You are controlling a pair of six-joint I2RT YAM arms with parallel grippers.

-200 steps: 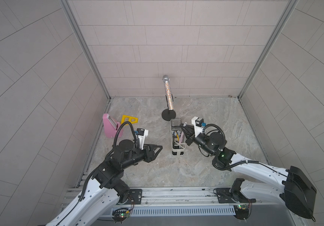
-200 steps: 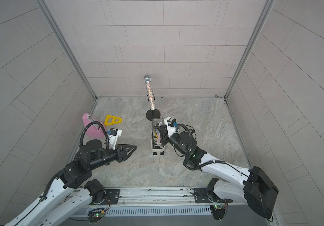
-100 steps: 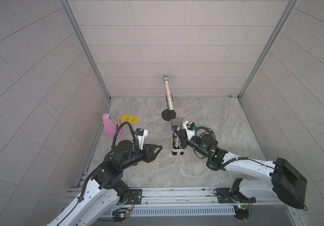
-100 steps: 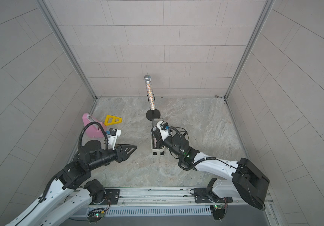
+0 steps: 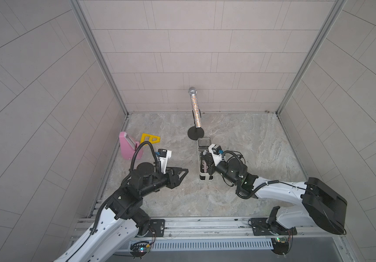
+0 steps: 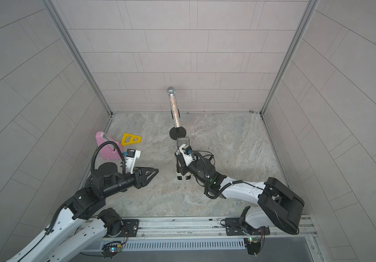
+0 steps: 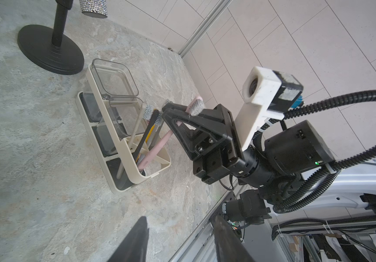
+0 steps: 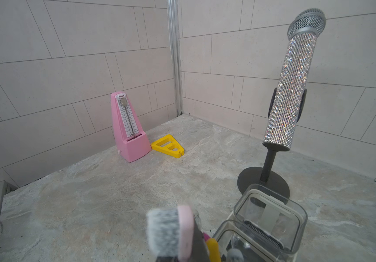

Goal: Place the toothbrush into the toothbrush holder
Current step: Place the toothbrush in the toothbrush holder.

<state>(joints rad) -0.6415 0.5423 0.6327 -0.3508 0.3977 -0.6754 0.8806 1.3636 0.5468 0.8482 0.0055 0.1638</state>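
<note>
Right gripper (image 7: 168, 108) is clenched on the pink toothbrush (image 7: 157, 147), just under the bristle head. The handle's lower end is already inside the divided compartment at the front-edge end of the toothbrush holder (image 7: 134, 173), and the brush leans at a tilt with its head up above the rim. By my read this is the last bit: seat it, then let go. I plan to push down along the handle's own line, not sideways. The holder looks light, and a tilted brush levering on the wall could slide or tip it. I'll open only slightly, since the other brushes (image 7: 148, 123) stand just beside my fingertips and their heads would snag. Then I'll back out up and toward the front-right corner. The holder sits near the middle of the surface (image 5: 262, 145), with its clear box end (image 5: 204, 142) pointing at the back edge. The microphone stand (image 5: 196, 134) is just beside that end, so there's no room to exit that way. The right side and front of the surface are open. Left gripper (image 5: 183, 174) hangs part-open with nothing in it, on the left side and well apart from the holder. The pink metronome (image 8: 129, 127) and yellow triangle (image 8: 167, 146) are near the back-left corner, out of my path.
</note>
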